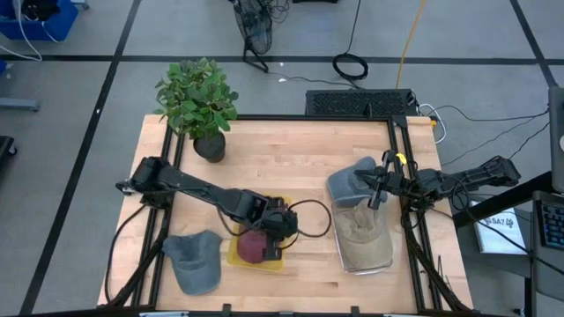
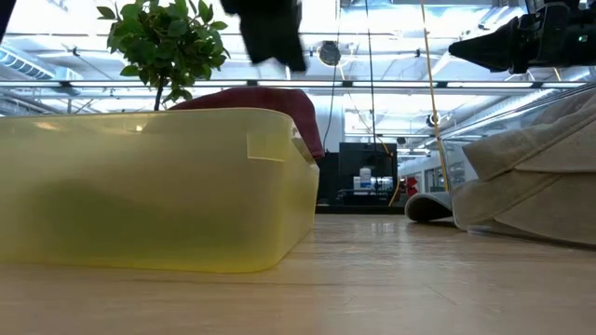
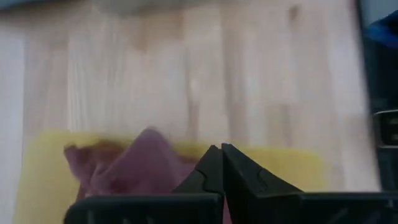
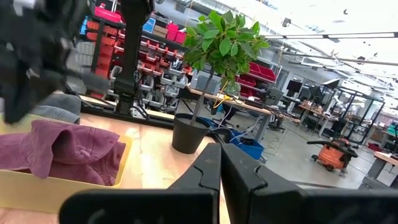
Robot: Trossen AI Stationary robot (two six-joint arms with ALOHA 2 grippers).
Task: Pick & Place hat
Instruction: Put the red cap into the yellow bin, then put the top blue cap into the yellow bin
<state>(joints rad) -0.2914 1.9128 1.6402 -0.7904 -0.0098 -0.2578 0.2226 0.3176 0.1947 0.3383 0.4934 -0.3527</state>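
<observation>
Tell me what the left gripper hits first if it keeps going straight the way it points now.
Most likely the maroon hat in the yellow bin: the left gripper, jaws shut, points down at it. Depth is unclear.

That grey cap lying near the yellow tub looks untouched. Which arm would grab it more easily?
Probably the left. Its gripper hangs over the yellow tub, right beside the grey cap. The right gripper sits across the table above the caps stacked there.
</observation>
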